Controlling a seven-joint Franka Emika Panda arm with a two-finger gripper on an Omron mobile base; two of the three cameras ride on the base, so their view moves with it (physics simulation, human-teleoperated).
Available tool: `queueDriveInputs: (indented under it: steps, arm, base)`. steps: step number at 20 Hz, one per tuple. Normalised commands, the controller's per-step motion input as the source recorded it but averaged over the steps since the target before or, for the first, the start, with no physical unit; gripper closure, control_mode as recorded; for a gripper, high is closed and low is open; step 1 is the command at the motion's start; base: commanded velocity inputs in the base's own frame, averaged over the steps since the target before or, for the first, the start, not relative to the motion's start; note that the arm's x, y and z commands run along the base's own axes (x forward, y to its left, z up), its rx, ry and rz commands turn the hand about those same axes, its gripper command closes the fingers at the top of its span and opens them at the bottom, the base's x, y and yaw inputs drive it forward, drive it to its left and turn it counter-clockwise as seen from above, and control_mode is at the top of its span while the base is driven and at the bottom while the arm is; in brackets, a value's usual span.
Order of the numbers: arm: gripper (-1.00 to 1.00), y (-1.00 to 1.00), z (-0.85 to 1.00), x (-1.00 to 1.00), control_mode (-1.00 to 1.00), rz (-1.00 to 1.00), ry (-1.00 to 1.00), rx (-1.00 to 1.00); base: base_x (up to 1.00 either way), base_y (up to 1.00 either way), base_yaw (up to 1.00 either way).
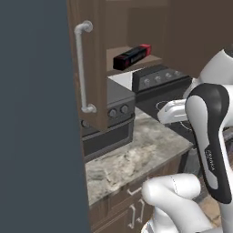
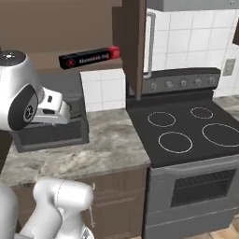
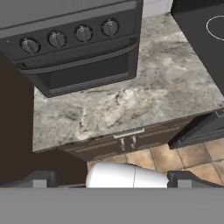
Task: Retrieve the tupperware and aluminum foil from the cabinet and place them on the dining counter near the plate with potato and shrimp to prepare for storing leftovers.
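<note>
The aluminum foil (image 1: 132,56) is a slim black box with a red end, lying on the inner shelf of the open cabinet (image 1: 93,41). The right base view shows the foil box (image 2: 89,57) beside the cabinet's open door (image 2: 134,46). My gripper (image 3: 113,179) hangs below the shelf, in front of the wall worktop, and looks down on it. Its two dark fingertips (image 3: 43,178) stand wide apart, open, with nothing between them. The tupperware, the dining counter, the plate, the potato and the shrimp are out of view.
A dark toaster oven (image 3: 78,48) sits on the marble worktop (image 3: 131,100) under the cabinet. A black stove (image 2: 186,130) stands to its right. The open door's silver bar handle (image 1: 82,68) juts toward me. A tall dark grey panel (image 1: 36,113) fills the left.
</note>
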Motion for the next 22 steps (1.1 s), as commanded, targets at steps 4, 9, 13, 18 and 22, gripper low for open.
queueDriveInputs:
  steps: [4,9,13,18,22]
  arm:
    - [-1.0,0.0,0.0,0.0,1.0,0.0,0.0,0.0]
    - [-1.0,0.0,0.0,0.0,1.0,0.0,0.0,0.0]
    - [-1.0,0.0,0.0,0.0,1.0,0.0,0.0,0.0]
    - [-1.0,0.0,0.0,0.0,1.0,0.0,0.0,0.0]
    - [-1.0,0.0,0.0,0.0,1.0,0.0,0.0,0.0]
  base:
    - [0.55,-0.1,0.38]
    - [0.52,-0.41,0.34]
    - [0.59,-0.32,0.34]
    - [0.61,-0.06,0.24]
    - [0.27,0.0,0.01]
